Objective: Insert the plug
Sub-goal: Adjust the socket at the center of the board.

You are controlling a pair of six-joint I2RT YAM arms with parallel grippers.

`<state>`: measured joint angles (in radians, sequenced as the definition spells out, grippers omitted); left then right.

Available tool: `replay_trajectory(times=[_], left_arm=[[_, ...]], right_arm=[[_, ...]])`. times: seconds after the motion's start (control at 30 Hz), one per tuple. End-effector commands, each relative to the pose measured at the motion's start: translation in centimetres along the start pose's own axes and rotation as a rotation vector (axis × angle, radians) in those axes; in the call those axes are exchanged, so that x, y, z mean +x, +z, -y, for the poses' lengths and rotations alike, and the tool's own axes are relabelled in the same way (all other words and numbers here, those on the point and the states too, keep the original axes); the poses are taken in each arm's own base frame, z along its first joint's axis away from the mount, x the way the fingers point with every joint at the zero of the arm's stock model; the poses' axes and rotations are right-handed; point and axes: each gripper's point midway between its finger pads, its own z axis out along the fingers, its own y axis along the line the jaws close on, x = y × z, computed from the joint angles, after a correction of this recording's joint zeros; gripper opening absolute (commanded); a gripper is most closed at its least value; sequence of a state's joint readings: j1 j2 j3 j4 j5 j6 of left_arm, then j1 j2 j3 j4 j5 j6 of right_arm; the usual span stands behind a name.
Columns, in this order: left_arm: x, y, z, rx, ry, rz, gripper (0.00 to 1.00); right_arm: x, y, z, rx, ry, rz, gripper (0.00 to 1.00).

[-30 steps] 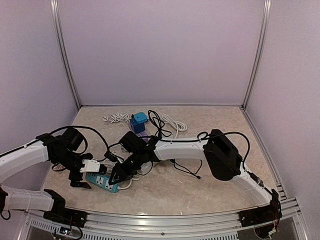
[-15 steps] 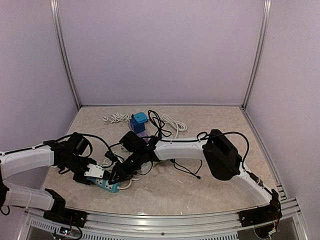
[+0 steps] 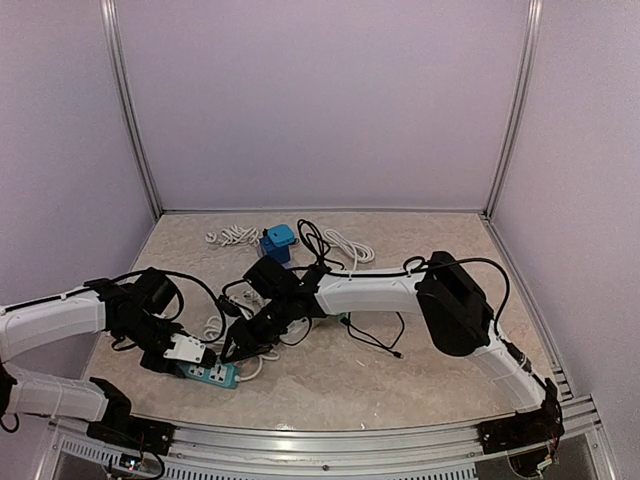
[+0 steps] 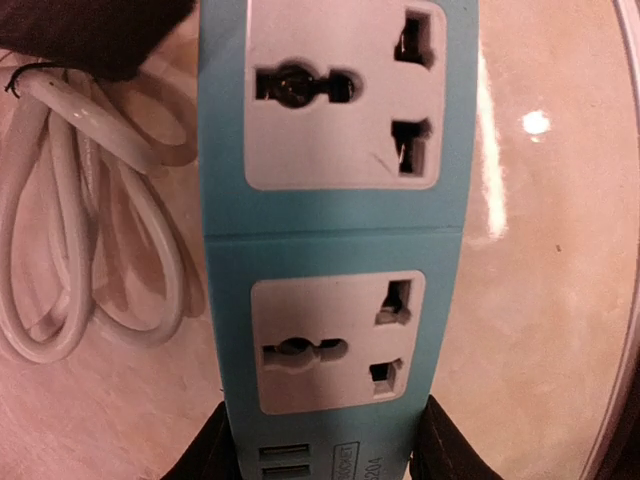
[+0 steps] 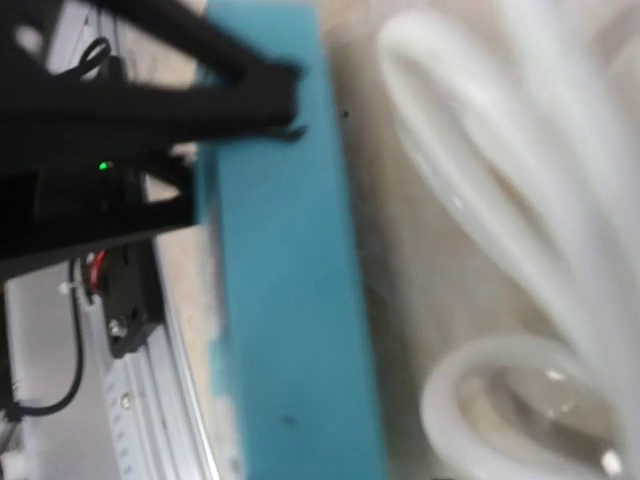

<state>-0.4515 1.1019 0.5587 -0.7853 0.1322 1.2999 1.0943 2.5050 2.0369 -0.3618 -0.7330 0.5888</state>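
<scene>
A teal power strip (image 3: pixel 213 373) with white sockets lies near the table's front left. In the left wrist view it (image 4: pixel 330 220) runs up the frame with two empty sockets showing. My left gripper (image 4: pixel 328 445) is shut on its near end, a black finger (image 4: pixel 215 450) pressed against each side. My right gripper (image 3: pixel 240 347) hovers at the strip's far end, its jaws partly open. The blurred right wrist view shows the strip's teal side (image 5: pixel 285 300) and a white cord (image 5: pixel 520 200). I cannot make out the plug; a dark shape (image 4: pixel 90 30) sits by the strip's far end.
The strip's white cord (image 4: pixel 80 230) loops beside it on the left. A blue box (image 3: pixel 278 243), white coiled cables (image 3: pixel 345 245) and a black cable (image 3: pixel 370 335) lie toward the back and middle. A metal rail (image 3: pixel 330 440) borders the near edge.
My left gripper has come down over the strip's near end and closed on it. The right gripper has drawn slightly up and back from the strip.
</scene>
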Motion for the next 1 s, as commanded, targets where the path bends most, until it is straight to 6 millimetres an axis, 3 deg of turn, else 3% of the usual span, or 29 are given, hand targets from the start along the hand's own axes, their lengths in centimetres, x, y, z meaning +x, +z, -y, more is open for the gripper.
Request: replay_trajectory(times=[0.0,0.07,0.2,0.33,0.53,0.67,0.87,0.97], left_arm=[[-0.8,-1.5,5.4,0.238,-0.082,0.047,0.13],[-0.9,-1.7,5.5,0.241,-0.081,0.048,0.06],[-1.6,-0.4,4.7,0.216,-0.097,0.046,0.06],[-2.6,0.6,3.5,0.258,-0.172,0.045,0.12],[-4.4,1.8,2.6,0.304,-0.179,0.019,0.19],[-5.4,2.6,2.3,0.309,-0.182,0.012,0.44],[-6.9,1.4,1.9,0.325,-0.21,0.075,0.97],[-7.0,-0.1,1.2,0.288,-0.199,0.1,0.99]], right_arm=[[-2.5,-4.2,-4.1,0.084,-0.11,0.12,0.46],[-2.9,-5.5,-5.0,0.124,-0.133,0.156,0.47],[-2.8,-7.4,-5.8,0.201,-0.157,0.203,0.47],[-2.5,-9.9,-5.6,0.31,-0.134,0.263,0.47],[-1.7,-14.5,-7.7,0.385,-0.151,0.382,0.48],[-1.5,-17.4,-8.2,0.456,-0.169,0.453,0.5],[-1.1,-18.6,-8.3,0.483,-0.196,0.476,0.52],[-1.0,-18.3,-8.5,0.481,-0.215,0.468,0.54]])
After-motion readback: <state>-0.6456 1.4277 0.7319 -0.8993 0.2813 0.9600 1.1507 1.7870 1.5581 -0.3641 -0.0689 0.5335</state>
